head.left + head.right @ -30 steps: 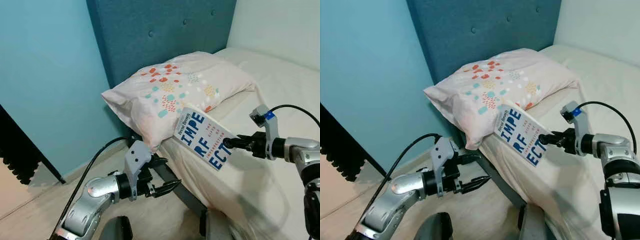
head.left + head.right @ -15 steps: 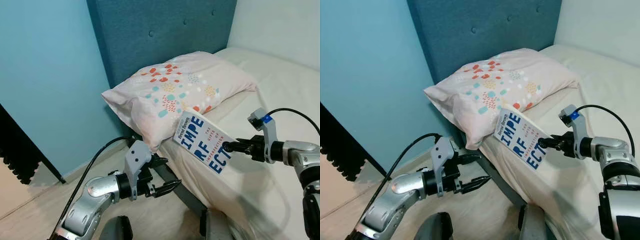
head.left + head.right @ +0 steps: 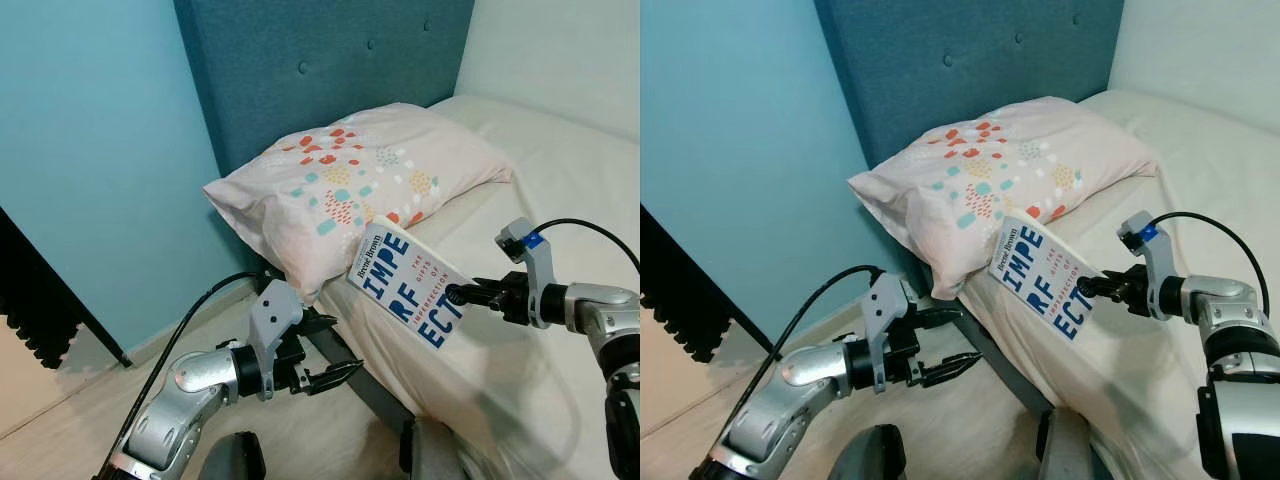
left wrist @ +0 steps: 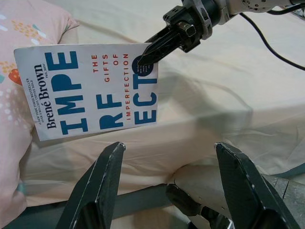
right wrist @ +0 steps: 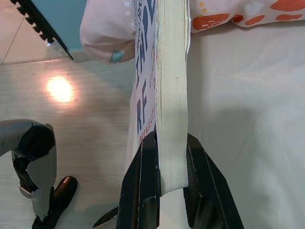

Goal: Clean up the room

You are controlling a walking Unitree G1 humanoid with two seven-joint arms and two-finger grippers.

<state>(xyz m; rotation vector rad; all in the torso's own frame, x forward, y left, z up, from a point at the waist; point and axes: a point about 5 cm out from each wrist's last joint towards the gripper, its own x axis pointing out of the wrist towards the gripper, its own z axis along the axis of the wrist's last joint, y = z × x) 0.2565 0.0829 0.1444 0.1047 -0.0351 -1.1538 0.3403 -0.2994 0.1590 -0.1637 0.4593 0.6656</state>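
White paperback book (image 3: 405, 283) is pinched at one corner by the right gripper (image 3: 455, 294); it may swing and slip out. The left gripper (image 3: 335, 372) hangs spread.

Book (image 3: 407, 283) in our right gripper (image 3: 452, 294)
White paperback, blue letters, tilted cover-up, just beside the pillow (image 3: 350, 180).

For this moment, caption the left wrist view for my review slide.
Right gripper pinching the white paperback book with blue lettering above the cream bedsheet, beyond the open left gripper fingers.
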